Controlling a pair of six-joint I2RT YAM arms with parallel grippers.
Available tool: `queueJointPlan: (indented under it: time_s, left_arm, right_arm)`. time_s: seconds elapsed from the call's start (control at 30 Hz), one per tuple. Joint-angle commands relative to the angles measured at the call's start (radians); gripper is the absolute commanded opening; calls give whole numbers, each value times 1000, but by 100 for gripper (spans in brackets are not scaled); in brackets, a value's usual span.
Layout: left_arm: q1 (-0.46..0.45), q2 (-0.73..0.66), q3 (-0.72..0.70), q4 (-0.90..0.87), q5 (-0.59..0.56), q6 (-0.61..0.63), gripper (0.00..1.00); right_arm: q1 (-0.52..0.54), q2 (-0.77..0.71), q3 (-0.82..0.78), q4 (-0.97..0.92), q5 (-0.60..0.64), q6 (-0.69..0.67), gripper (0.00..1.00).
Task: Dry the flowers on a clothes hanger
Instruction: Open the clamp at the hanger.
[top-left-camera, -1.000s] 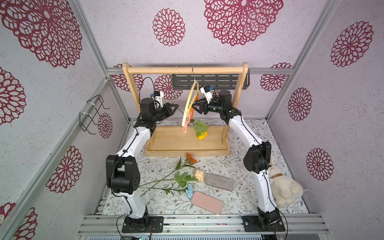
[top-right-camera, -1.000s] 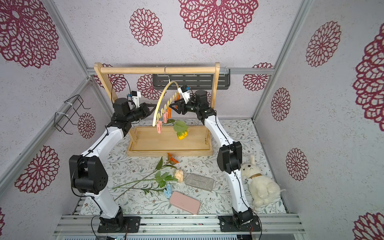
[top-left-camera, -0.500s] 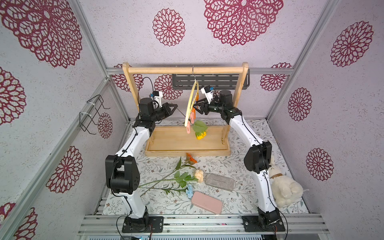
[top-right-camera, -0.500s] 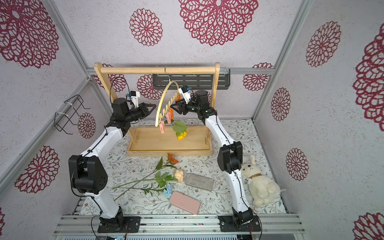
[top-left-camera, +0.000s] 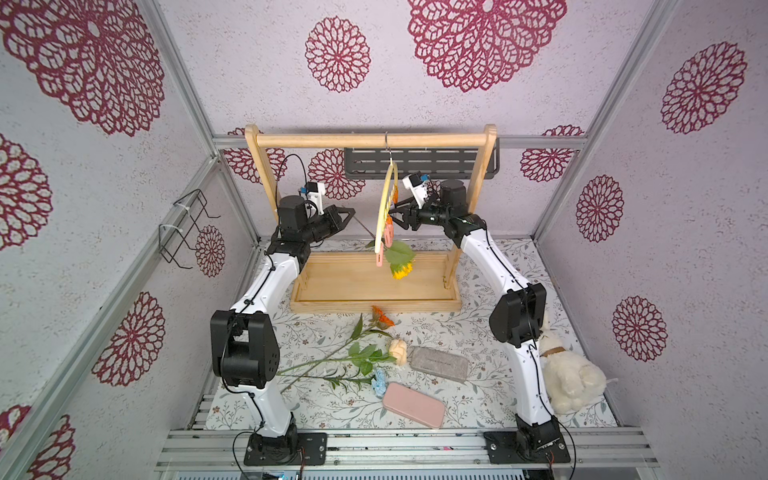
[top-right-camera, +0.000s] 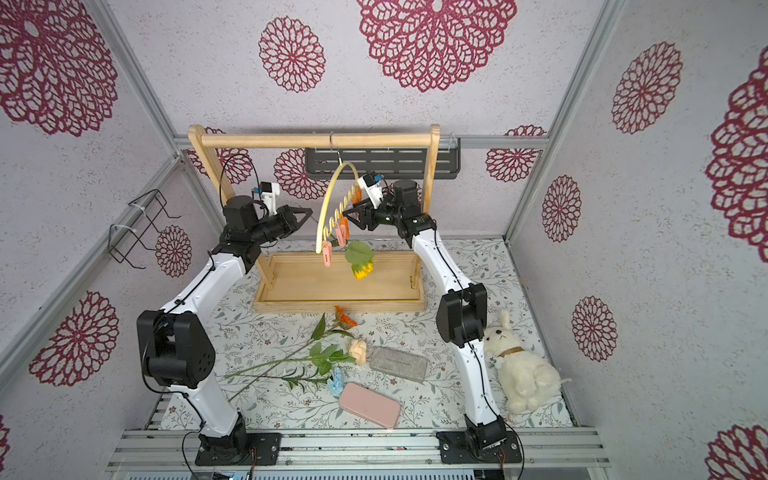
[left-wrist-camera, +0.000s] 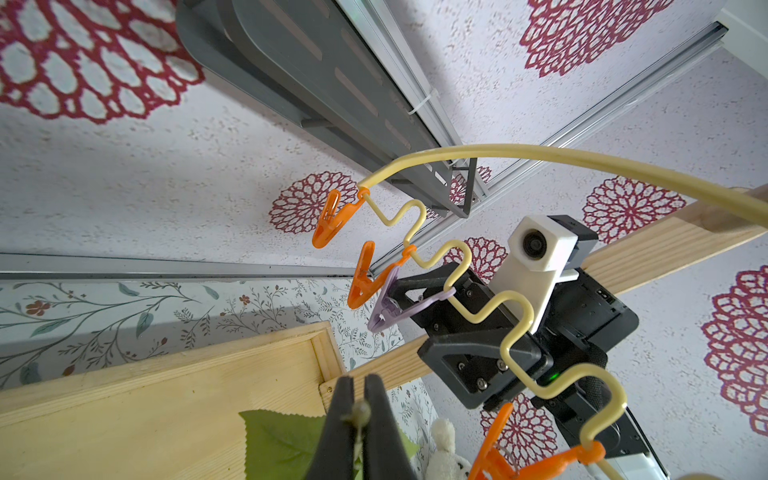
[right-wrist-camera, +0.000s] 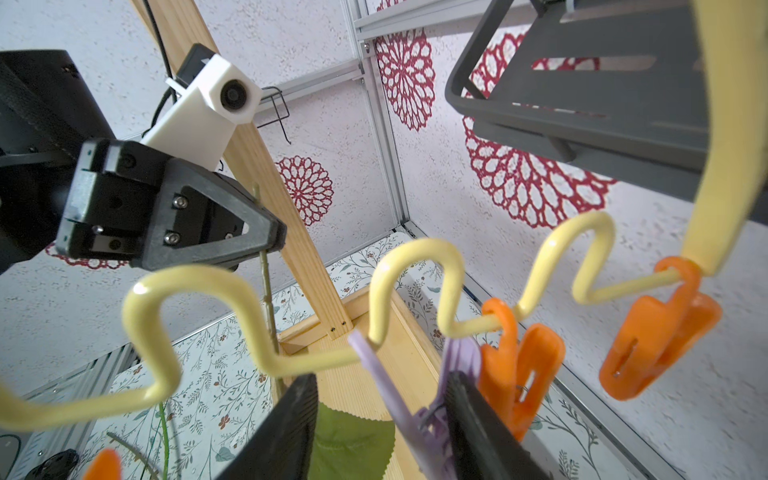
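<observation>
A: What's the room like?
B: Flowery counter (top-left-camera: 478, 332), red-bloom walls (top-left-camera: 257, 99), a wooden rack (top-left-camera: 365, 140).
A: And the hands?
B: The left hand (left-wrist-camera: 359, 411) is clenched on the stem of the sunflower (top-left-camera: 402, 271), hanger (top-left-camera: 383, 208) just beside its tips. The right hand (right-wrist-camera: 378, 386) stands parted around the lilac clip (right-wrist-camera: 419, 419). The other flowers (top-left-camera: 365, 357) lie well below.

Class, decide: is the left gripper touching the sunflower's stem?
Touching. The left wrist view shows the left gripper shut, with the sunflower's stem pinched between its jaws.

Yel hanger (top-left-camera: 381, 216) hooked on rail (top-left-camera: 324, 140); sunflower (top-left-camera: 402, 270) dangles; 3 flowers (top-left-camera: 365, 357) flat.
</observation>
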Motion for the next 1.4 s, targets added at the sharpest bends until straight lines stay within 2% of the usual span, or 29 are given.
queueJointPlan:
  time_s: [0.0, 0.4, 0.73, 0.9, 1.07, 1.37]
  left_arm:
    - [7, 12, 25, 9, 11, -3, 0]
    - [6, 11, 18, 10, 11, -9, 0]
    - [6, 15, 22, 12, 14, -9, 0]
    - [7, 20, 29, 14, 16, -13, 0]
    - [6, 22, 31, 21, 20, -20, 0]
    - [6, 19, 34, 14, 22, -12, 0]
  right_arm:
    - [-20, -69, 29, -51, 26, -28, 54]
    - [-20, -93, 26, -86, 104, -86, 54]
    - [-20, -73, 26, 2, 6, -54, 57]
    - [-18, -44, 26, 91, -52, 27, 61]
    - [-18, -11, 25, 165, -46, 91, 63]
    - [-17, 23, 28, 195, -63, 118, 64]
